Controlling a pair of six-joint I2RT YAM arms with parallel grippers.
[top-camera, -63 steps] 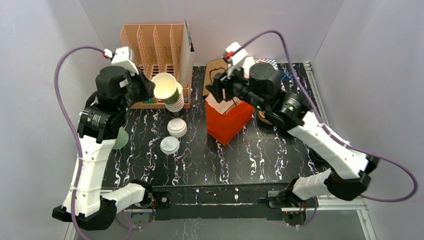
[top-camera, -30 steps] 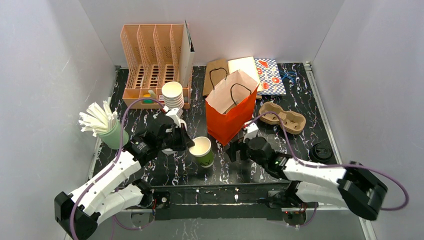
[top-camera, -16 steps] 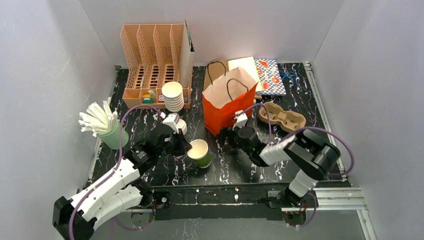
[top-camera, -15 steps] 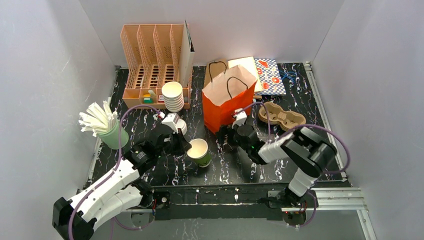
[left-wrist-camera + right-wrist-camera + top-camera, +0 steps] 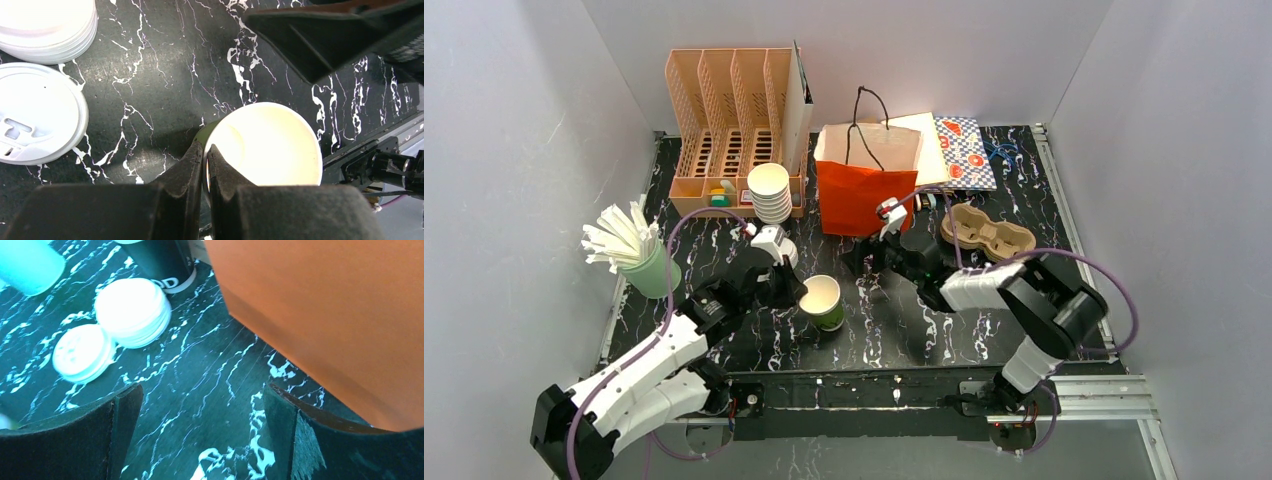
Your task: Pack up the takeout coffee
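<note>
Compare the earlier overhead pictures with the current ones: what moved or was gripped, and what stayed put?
The left tool carried the green cup from the cup stack down to the front of the table, still pinching its rim. The orange bag slid farther back; the open right tool followed. Cup stack, white lids and carrier tray stayed put.

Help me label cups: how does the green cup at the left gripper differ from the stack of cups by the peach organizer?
The green cup is single; the stack of cups is several nested. The green cup is pinched at its rim by the left gripper; the stack stands free. The green cup shows a green wall; the stack shows only pale rims. Both are lidless, mouths up.
</note>
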